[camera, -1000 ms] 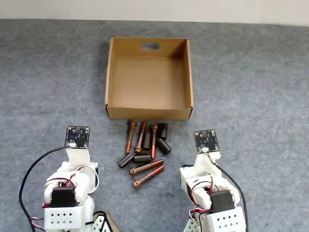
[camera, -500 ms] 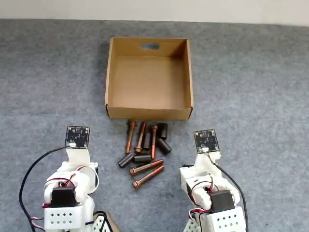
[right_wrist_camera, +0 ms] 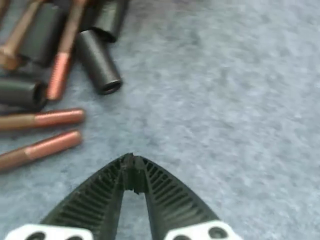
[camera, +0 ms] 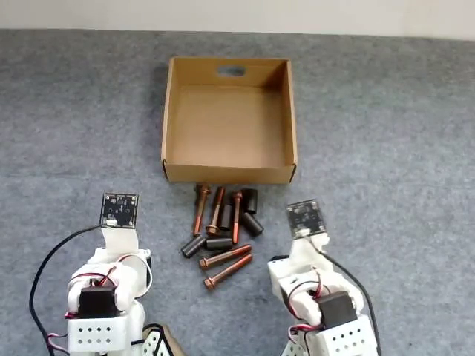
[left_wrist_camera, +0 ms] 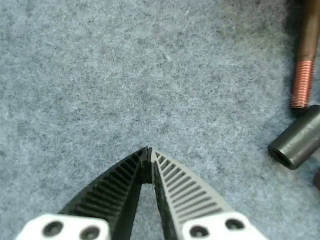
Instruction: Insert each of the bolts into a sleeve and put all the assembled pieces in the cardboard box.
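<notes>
Right wrist view: my right hand (right_wrist_camera: 131, 159) is pinched shut on nothing, hanging just above the grey felt surface (right_wrist_camera: 240, 100). Nearest it lie two copper-coloured threaded metal bolts (right_wrist_camera: 42, 146), side by side. Beyond them is a dark cylindrical metal sleeve (right_wrist_camera: 98, 62) with an open end turned toward me. My left hand (left_wrist_camera: 148, 150) is likewise closed and empty, with another sleeve (left_wrist_camera: 298, 137) off to one side.

I judge the task to be at its very start, since no bolt seems to sit in a sleeve yet. Next I must spread one hand to take a bolt by its shank, take a sleeve with the other, and line them up. Farther out, the brown cardboard box (camera: 228, 173) stands just beyond the pile, with nothing in it.
</notes>
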Motion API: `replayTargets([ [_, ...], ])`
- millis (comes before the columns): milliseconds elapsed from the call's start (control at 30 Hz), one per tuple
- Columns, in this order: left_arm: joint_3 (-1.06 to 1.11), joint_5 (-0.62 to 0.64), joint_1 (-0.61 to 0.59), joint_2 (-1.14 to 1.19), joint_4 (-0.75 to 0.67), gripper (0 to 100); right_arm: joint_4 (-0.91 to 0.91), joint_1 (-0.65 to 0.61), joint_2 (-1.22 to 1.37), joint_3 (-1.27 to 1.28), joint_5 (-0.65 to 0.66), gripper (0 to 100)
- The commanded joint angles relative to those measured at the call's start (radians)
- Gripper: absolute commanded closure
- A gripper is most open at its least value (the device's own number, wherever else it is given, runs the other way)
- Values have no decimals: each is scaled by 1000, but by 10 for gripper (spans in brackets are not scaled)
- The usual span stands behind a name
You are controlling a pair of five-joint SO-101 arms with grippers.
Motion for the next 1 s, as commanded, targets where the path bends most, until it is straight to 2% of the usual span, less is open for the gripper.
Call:
replayTargets([
  [0, 15, 8, -12, -13, 5, 993, -2, -91, -4, 117, 8, 993],
  [267, 15, 8, -7, -13, 5, 993, -10, -133, -4, 119, 9, 990],
  [467, 15, 8, -7, -13, 5, 993, -245, -93, -4, 117, 11, 981],
  [567, 15, 8, -7, -13, 5, 993, -367, -54, -4, 125, 11, 912],
  [733, 15, 8, -7, -13, 5, 993, -443, -12, -4, 82, 9, 738],
  [967, 15, 8, -7, -13, 5, 993, -329, -7, 10, -185, 9, 728],
])
